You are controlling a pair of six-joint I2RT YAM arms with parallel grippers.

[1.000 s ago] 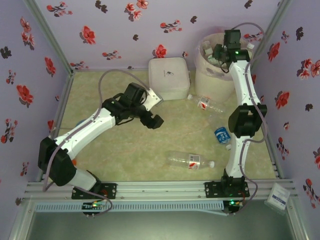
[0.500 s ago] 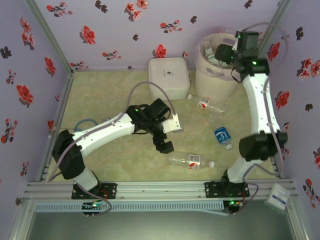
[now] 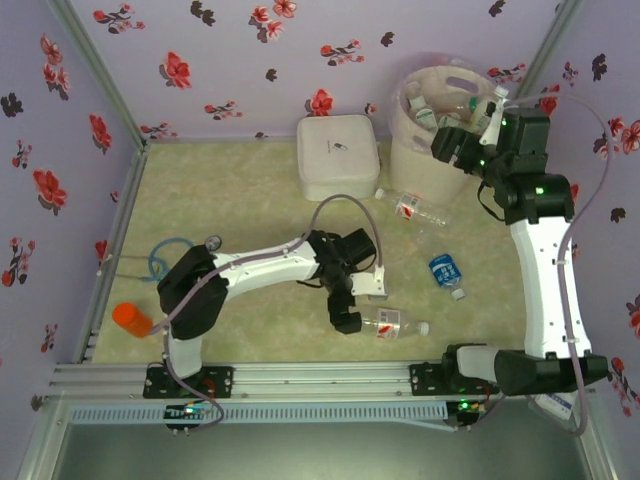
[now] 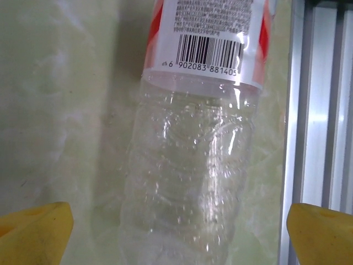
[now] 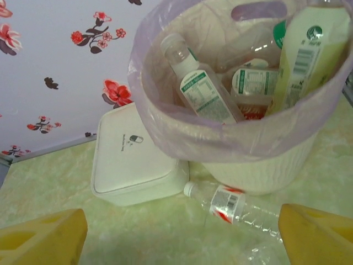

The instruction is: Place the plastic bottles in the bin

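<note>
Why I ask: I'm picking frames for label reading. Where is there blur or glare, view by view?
Left wrist: the red-label bottle is sharp, barcode digits legible, small glints on its clear body; the yellow jaws at the bottom corners are blurred. Right wrist: the bin and the bottles inside are crisp, jaws likewise soft. Top external: evenly lit but coarse, labels unreadable.

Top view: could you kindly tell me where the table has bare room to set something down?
Widest bare patch: back left, between the left wall and the white box, behind the left arm. A narrow strip lies near the front, left of the red-label bottle. Crowded on the right: bin, bottle beside it, blue-label bottle, right arm.
</note>
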